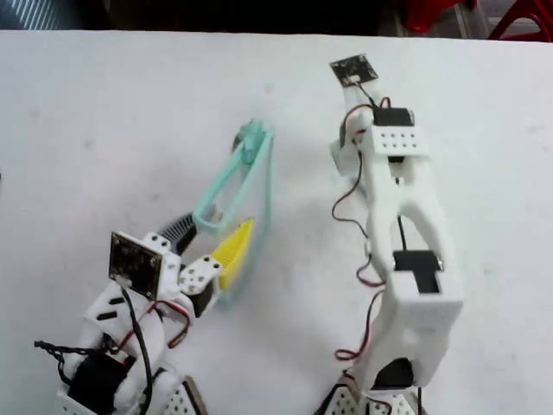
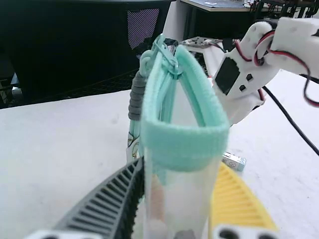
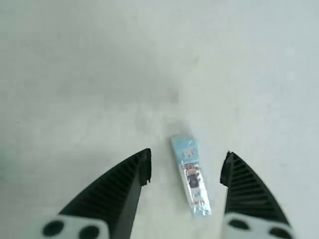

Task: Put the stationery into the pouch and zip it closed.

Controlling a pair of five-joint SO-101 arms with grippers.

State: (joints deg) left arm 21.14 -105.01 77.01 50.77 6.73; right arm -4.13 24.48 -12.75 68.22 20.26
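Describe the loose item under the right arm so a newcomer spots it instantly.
On the white table, look between the open fingers of the right pincer. There lies a small, flat, oblong blue packet. Unlike the mint-trimmed clear pouch gripped in the left pincer, it lies loose on the tabletop, touched by nothing.

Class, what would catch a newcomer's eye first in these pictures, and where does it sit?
The clear, mint-trimmed pouch stands out, mouth open, clamped in the left gripper. Beside it, the right gripper hangs open over a small blue stationery piece lying on the white table.
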